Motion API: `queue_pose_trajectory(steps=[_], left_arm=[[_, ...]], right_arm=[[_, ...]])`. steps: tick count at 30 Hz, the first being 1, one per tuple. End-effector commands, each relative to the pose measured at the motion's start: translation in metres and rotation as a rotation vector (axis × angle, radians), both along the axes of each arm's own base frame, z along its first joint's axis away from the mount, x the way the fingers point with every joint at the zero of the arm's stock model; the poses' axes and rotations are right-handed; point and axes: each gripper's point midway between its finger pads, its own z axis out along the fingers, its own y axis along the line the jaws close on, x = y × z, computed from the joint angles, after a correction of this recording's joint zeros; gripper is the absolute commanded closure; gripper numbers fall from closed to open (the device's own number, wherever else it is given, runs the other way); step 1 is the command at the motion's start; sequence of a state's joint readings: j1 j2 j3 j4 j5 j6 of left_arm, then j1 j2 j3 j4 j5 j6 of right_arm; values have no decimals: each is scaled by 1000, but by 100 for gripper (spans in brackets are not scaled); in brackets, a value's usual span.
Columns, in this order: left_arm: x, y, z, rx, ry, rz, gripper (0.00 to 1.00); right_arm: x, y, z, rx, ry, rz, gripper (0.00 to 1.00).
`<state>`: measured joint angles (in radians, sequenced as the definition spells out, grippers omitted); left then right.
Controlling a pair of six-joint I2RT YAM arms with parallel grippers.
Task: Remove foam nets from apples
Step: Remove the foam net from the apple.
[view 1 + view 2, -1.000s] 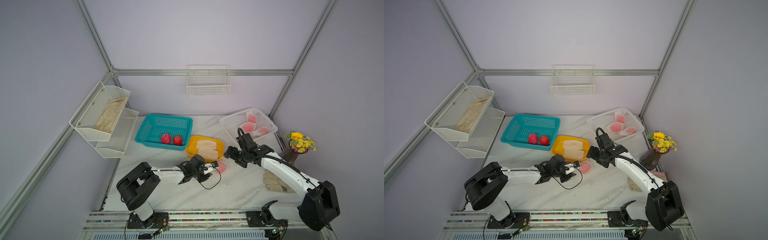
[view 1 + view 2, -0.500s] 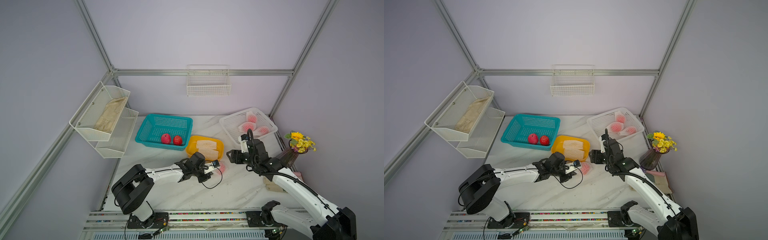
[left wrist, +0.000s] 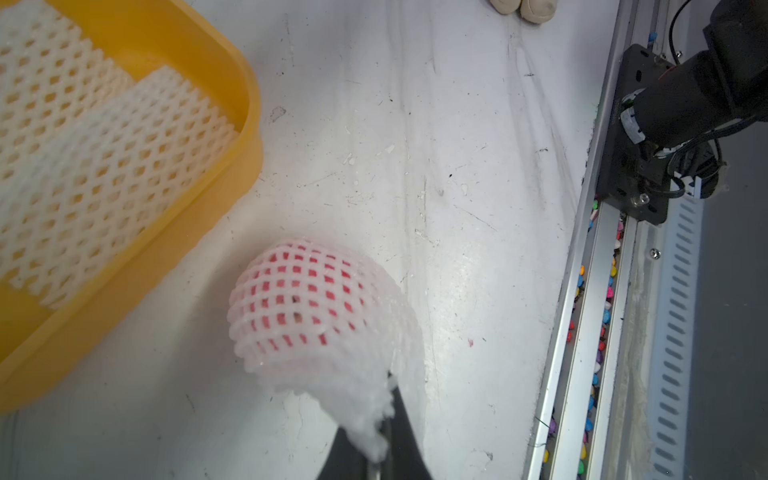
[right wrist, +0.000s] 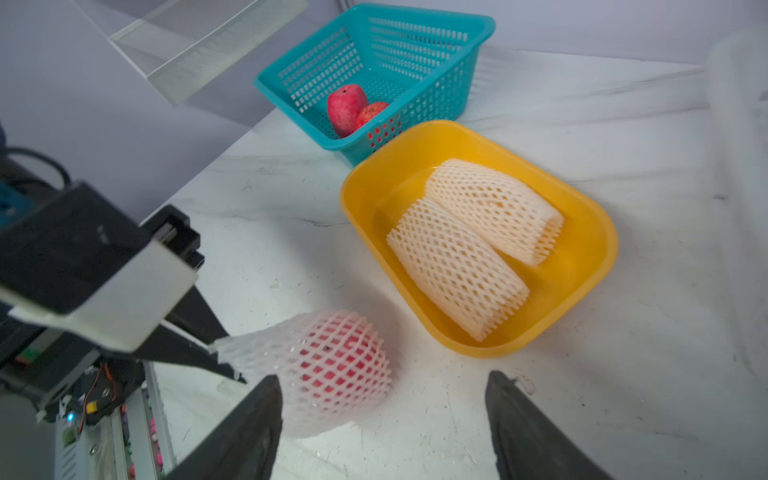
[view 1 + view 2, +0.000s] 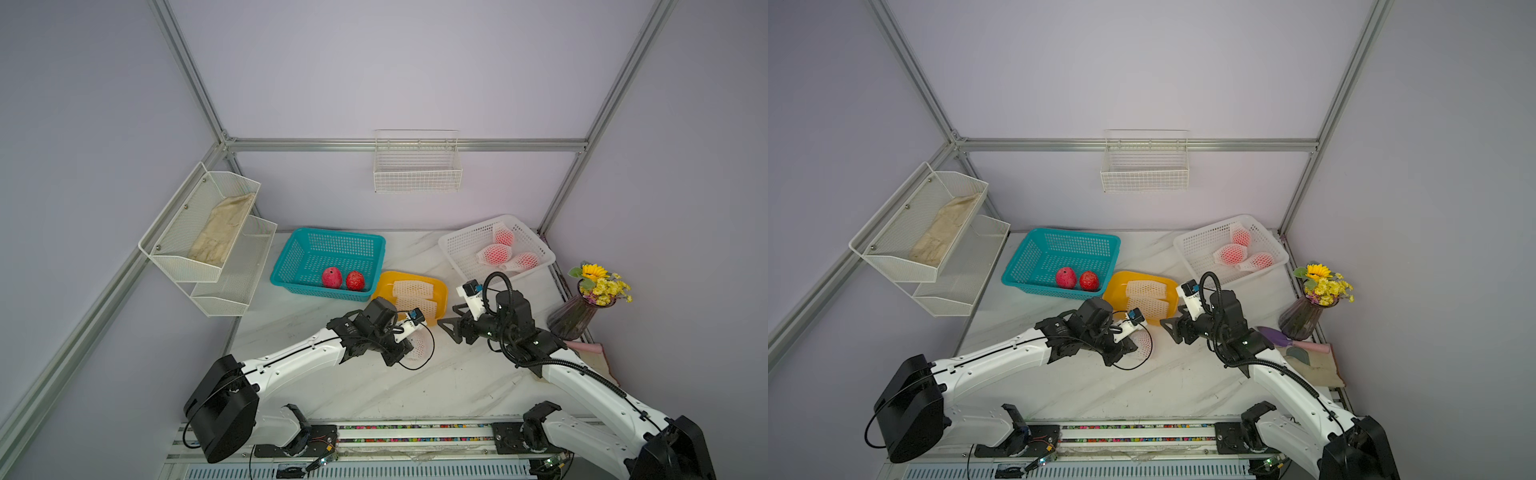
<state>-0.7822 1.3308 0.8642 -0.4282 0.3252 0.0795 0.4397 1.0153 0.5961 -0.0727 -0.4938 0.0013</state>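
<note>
On the scuffed, marble-patterned table (image 3: 457, 166), nearest the arms, one apple (image 3: 291, 291) lies in its foam net (image 3: 332, 365), just beside the yellow tray (image 4: 582, 266). The left claw (image 3: 376, 449) is pinched tight on the net's bunched loose tail, beyond the fruit rather than on it. The right claw (image 4: 382, 376) stands wide, both dark fingers still short of the wrapped apple's other end. Neither finger touches the mesh.

The net looks light, soft and springy. It is stretched into square cells over the fruit and frayed where it gathers, so a pull on the tail should make it stretch and slide rather than tear. The apple underneath is likely firm, smooth and ready to roll. It probably wants a hold across its widest part, through the foam, with only gentle pressure to avoid bruising it.

The tray is glossy plastic with rounded corners. It holds two empty nets (image 4: 457, 270), relaxed into flat tubes with diamond holes. Behind it, the teal basket (image 4: 436, 62) is a rigid lattice holding two bare apples (image 4: 345, 108), which are matt red. Farthest away, the white basket (image 5: 465, 249) holds three netted apples (image 5: 494, 253), pale pink through the mesh.
</note>
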Motion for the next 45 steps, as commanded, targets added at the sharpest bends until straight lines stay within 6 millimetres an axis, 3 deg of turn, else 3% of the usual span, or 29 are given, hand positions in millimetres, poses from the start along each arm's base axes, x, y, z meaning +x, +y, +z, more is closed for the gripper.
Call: queue_pose_trajectory(steps=[1, 6, 11, 15, 34, 41, 45], left_arm=[[5, 4, 24, -51, 43, 71, 94], [7, 8, 18, -72, 146, 114, 94], [9, 9, 15, -71, 212, 143, 94], [11, 12, 15, -89, 248, 159, 94], [22, 14, 17, -139, 321, 157, 92], [23, 14, 22, -150, 322, 151, 89], [27, 15, 24, -149, 310, 161, 78]], right_arm=[[-20, 21, 9, -3, -151, 216, 20], [-41, 34, -6, -38, -237, 372, 13], [-49, 51, -24, -91, -301, 472, 11], [-48, 64, -42, -141, -325, 520, 11], [-24, 99, -77, -244, -440, 548, 4], [-19, 102, -78, -231, -478, 526, 13], [-21, 101, -78, -232, -493, 526, 20]])
